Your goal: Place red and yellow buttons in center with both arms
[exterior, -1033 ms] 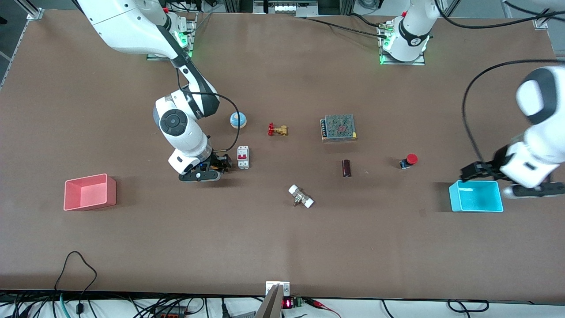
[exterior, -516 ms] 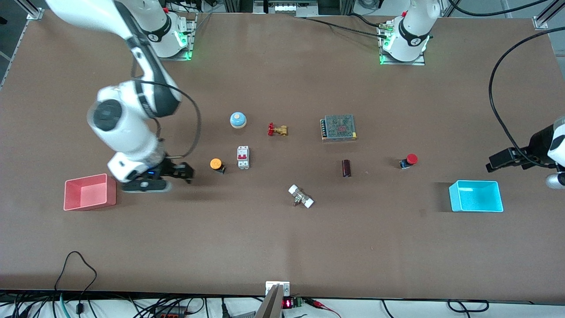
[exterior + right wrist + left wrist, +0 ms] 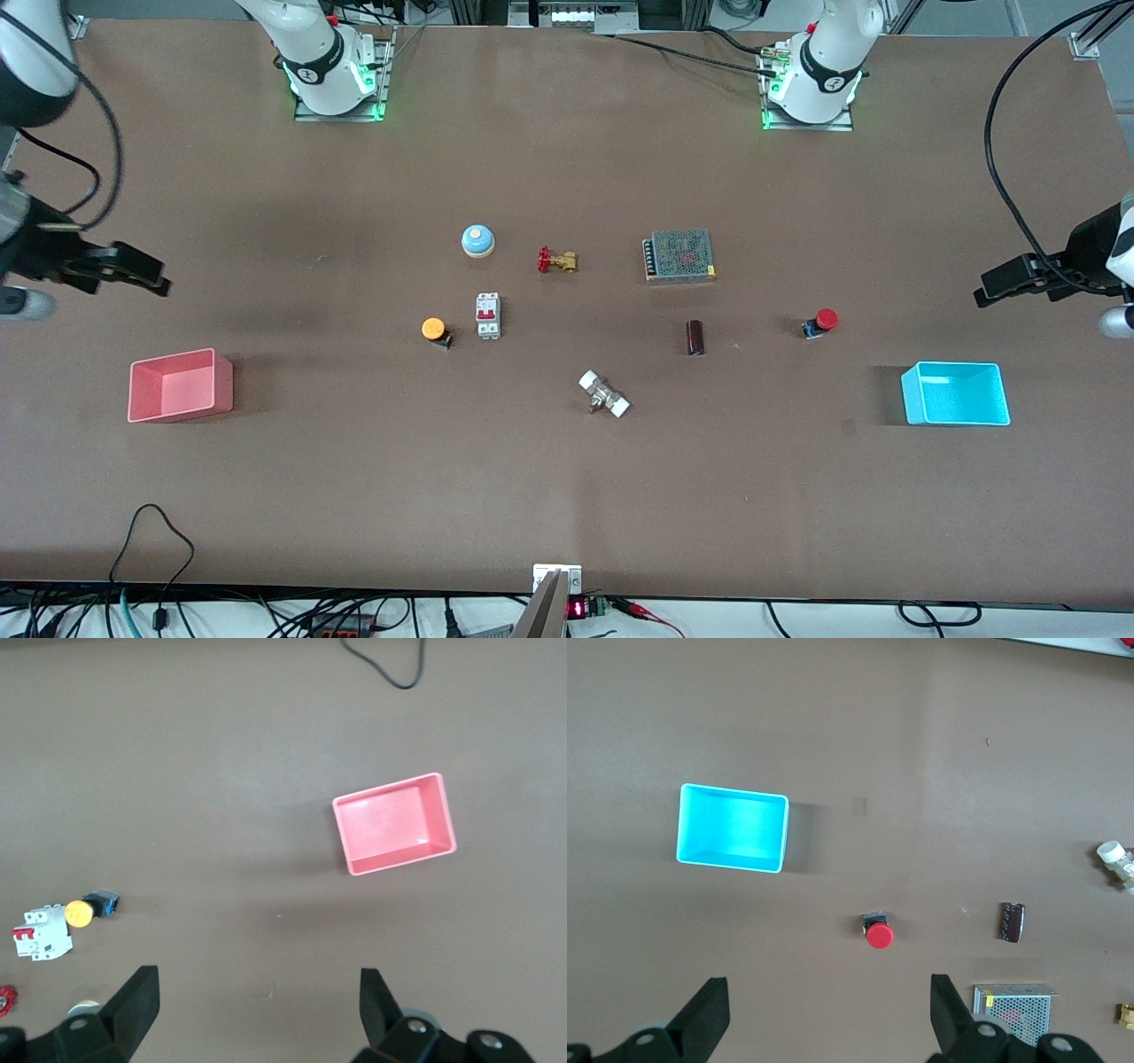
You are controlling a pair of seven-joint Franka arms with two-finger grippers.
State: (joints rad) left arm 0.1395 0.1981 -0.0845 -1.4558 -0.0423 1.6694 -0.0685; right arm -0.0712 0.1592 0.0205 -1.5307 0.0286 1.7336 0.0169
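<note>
A: Since 0.5 s ago the right pincer (image 3: 133, 273) has moved away from the yellow button (image 3: 433, 330) to the worktop (image 3: 567, 496) edge at the right arm's end, above the pink bin (image 3: 180, 385).

B: And its fingers?

A: Apart and empty, same as the left pincer (image 3: 1005, 285), which is at the edge of the left arm's end near the blue bin (image 3: 956, 393).

B: The 2 buttons?

A: The yellow one lies beside the breaker (image 3: 488, 315); the red button (image 3: 821, 322) lies on the worktop toward the left arm's end.
</note>
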